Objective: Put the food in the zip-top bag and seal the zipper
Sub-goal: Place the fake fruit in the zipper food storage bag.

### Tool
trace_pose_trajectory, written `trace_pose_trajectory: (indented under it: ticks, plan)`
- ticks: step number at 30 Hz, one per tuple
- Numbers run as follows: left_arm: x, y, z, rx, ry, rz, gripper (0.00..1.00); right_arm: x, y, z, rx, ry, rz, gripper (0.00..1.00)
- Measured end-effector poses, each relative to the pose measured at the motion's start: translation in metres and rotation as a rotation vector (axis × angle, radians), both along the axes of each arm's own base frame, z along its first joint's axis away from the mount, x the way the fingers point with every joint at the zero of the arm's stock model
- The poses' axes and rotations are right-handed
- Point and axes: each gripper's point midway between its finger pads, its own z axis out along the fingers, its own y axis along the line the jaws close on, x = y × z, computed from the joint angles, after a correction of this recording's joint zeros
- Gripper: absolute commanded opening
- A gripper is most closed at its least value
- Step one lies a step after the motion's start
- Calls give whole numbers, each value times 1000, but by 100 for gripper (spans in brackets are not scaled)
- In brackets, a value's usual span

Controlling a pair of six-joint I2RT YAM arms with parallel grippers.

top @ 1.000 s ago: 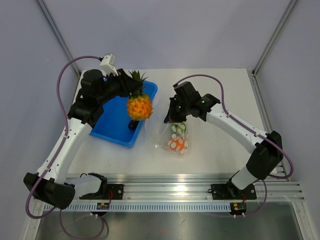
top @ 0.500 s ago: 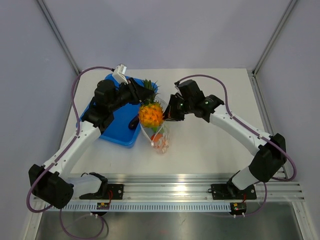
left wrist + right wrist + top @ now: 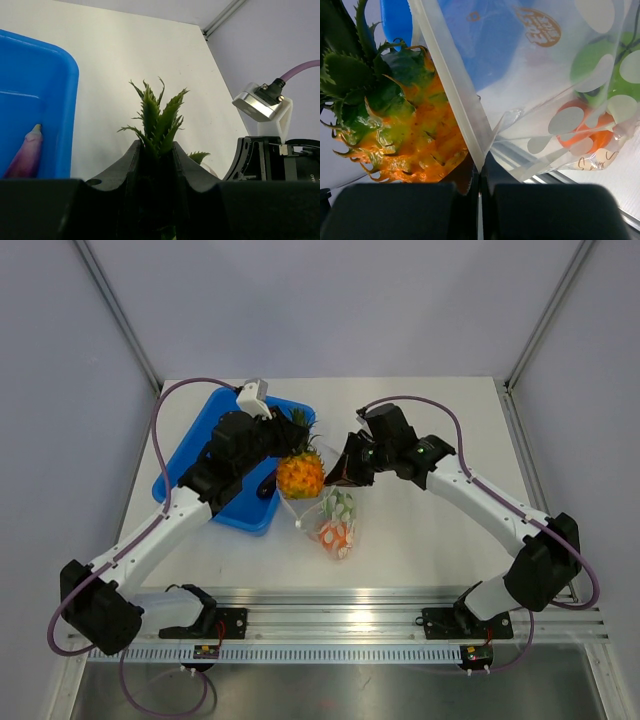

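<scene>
Leaves of the pineapple [image 3: 300, 473] are clamped in my left gripper [image 3: 156, 159], the fruit hanging at the mouth of the zip-top bag [image 3: 338, 522]. My right gripper [image 3: 480, 177] is pinched together on the zipper [image 3: 451, 82] edge; orange ball [image 3: 580, 127] and green ball [image 3: 605, 65] lie inside.

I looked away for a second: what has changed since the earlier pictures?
The left pincer carried the pineapple rightward, from over the tray to the mouth of the bag. The right pincer held the bag nearly in place. Both grips stayed: left on the leaves, right on the bag's edge.
</scene>
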Motion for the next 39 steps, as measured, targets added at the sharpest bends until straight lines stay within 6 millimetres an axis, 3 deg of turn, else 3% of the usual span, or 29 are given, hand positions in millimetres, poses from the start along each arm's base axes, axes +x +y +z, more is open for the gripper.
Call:
trace_pose_trajectory:
  ticks: [16,26,39]
  plan:
    - [-5,-15,5,162,-158,104,0,-4,-2,-8,2,50,-13,0]
    - [-8,-14,-15,219,-178,81,0,-6,-1,-6,14,56,-3,0]
    - [-9,-14,-16,282,-215,127,0,-8,-2,-8,4,60,-1,0]
